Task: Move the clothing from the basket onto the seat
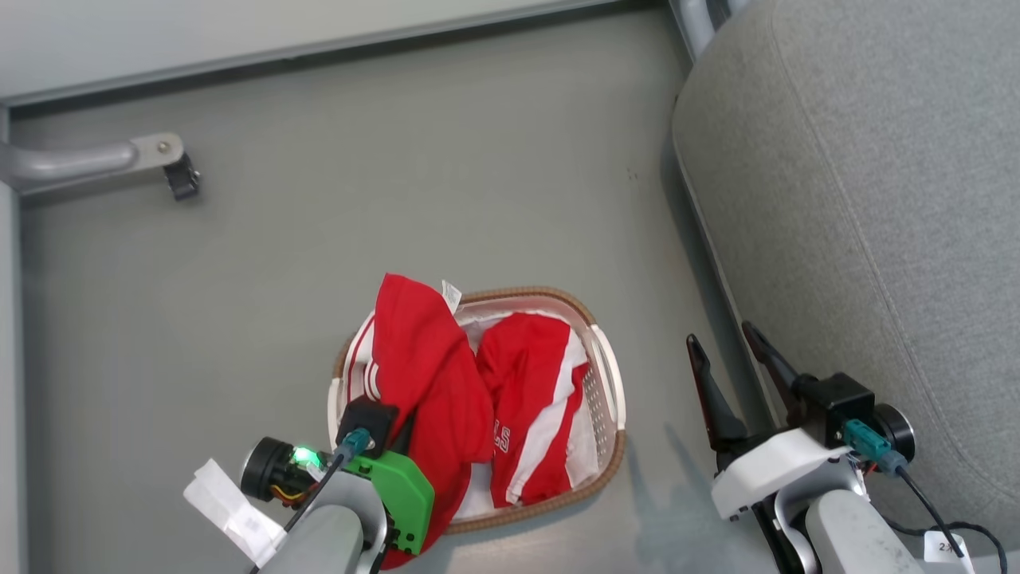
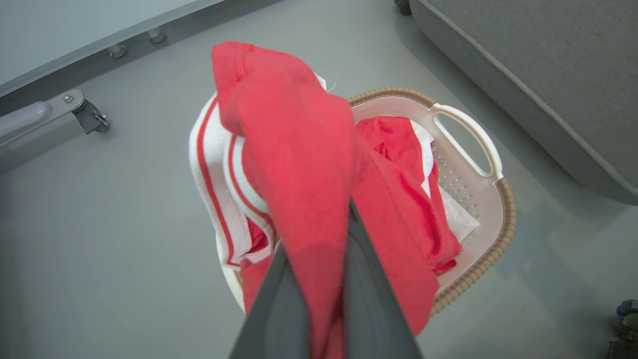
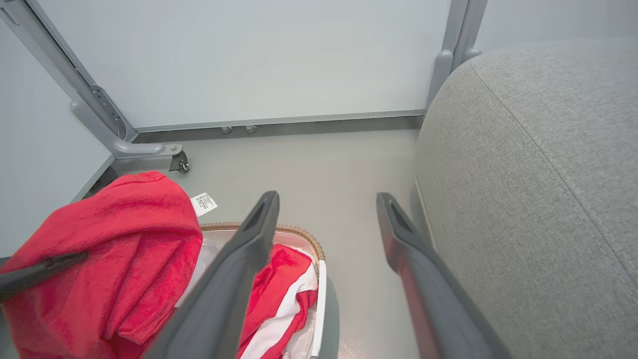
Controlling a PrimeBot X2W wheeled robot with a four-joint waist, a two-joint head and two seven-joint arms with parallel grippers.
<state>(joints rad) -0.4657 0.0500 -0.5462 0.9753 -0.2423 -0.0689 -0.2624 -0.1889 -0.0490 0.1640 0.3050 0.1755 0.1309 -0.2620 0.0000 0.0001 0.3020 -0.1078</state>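
My left gripper [image 2: 329, 234] is shut on a red piece of clothing [image 1: 422, 359] with white stripes, held above the left side of the basket. The cloth [image 2: 294, 149] is pinched between both dark fingers [image 2: 371, 294], and their tips show against it. A second red and white garment [image 1: 534, 399] with white lettering lies inside the white basket [image 1: 610, 375] with its brown woven rim, on the floor. My right gripper [image 1: 721, 335] stands open with nothing in it between the basket and the grey seat [image 1: 861, 199], its fingers [image 3: 249, 249] well apart in the right wrist view.
A grey metal frame leg with a black caster [image 1: 179, 171] juts in at the far left. A pale wall panel [image 3: 249, 60] closes off the back. White liner cloth [image 2: 461, 217] lies under the garments in the basket.
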